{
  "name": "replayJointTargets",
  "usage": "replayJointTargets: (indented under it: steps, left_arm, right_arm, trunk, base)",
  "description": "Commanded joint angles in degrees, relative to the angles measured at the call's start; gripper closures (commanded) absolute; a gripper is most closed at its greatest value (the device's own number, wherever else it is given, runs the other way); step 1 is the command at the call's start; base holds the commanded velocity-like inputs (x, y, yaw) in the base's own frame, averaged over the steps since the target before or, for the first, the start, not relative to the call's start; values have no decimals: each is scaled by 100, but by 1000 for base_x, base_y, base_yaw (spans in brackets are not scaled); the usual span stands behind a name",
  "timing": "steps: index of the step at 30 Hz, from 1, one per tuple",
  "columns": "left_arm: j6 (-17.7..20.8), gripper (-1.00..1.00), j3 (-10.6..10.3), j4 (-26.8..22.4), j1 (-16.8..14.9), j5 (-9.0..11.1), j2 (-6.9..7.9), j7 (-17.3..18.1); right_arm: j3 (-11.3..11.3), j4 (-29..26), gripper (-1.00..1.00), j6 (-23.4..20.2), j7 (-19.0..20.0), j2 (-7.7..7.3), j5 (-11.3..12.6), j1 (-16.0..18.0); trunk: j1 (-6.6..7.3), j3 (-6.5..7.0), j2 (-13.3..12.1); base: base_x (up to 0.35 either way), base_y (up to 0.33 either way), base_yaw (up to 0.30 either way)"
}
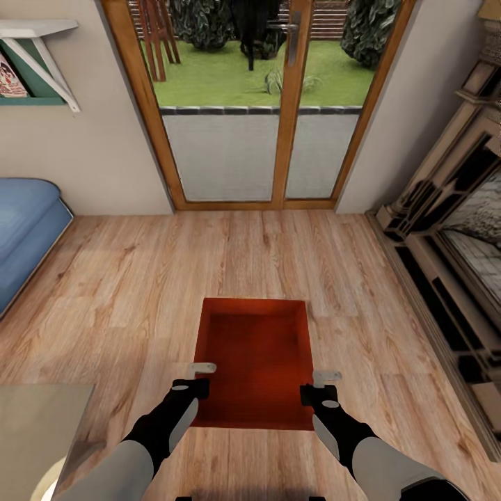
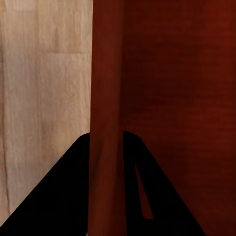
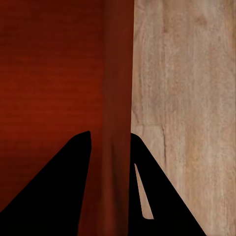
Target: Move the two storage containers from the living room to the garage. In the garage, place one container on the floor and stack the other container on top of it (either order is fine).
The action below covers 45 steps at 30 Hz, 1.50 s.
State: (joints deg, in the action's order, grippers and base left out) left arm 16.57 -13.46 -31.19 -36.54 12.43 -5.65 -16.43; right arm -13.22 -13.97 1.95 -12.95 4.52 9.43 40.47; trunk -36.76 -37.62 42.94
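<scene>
Above the light wood flooring straight ahead of me, I am seeing the storage container (image 1: 255,362) held up with its long axis running away toward the glass doors (image 1: 257,104), my left gripper (image 1: 200,378) and right gripper (image 1: 319,387) each pinching a side wall.

The head view looks forward and down from above onto the bin (image 1: 256,362), glass doors (image 1: 268,104) beyond it. Each wrist view sits very close — along dark fingers (image 2: 64,196) (image 3: 59,191) at one bin wall (image 2: 105,123) (image 3: 118,98), with floor (image 2: 44,73) (image 3: 187,98) beside it.
</scene>
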Motion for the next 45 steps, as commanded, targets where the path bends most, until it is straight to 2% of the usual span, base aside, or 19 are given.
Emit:
replayJointTargets:
  steps: [1,45]
  left_arm:
    - [22,100,-18,6,1,146,-1,-62]
    - [22,100,-17,8,-1,150,2,-62]
  right_arm:
    - [22,-71,100,199,-5,23,-6,5]
    - [28,-71,100,199,-5,23,-2,5]
  trunk:
    - [-1,5,4]
    - [-1,395,4]
  base:
    - [0,0,0]
    - [0,0,0]
